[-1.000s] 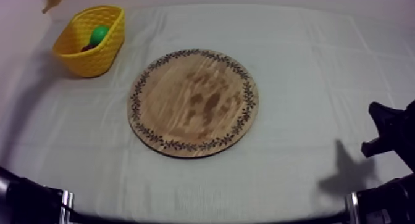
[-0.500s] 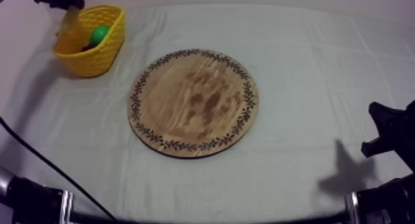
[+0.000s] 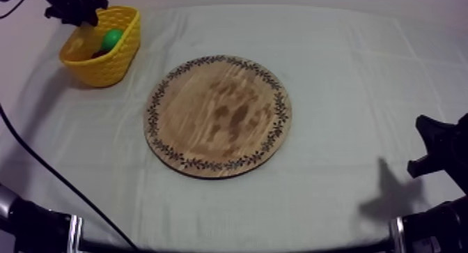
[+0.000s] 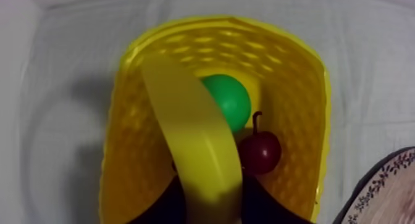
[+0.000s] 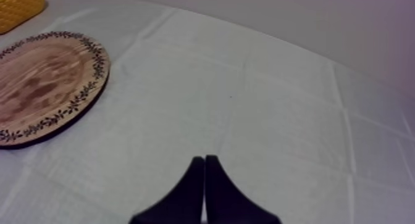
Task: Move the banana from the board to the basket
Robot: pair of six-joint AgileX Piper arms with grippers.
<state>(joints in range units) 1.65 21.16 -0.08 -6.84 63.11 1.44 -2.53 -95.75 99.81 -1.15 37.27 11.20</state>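
Banana (image 4: 185, 128), smooth, curved, clamped by left pincer (image 4: 211, 183) over lattice-walled yellow basket (image 4: 296, 115); right pincer (image 5: 204, 160) closed, empty.

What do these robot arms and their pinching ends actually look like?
Both arms are black. The left arm and the right arm show as blocky, angular dark shapes. Near the table's front edge each arm's thicker section carries a silvery metal band. The jaws are two slim black fingers tapering to narrow tips, plain, with no markings I can make out.
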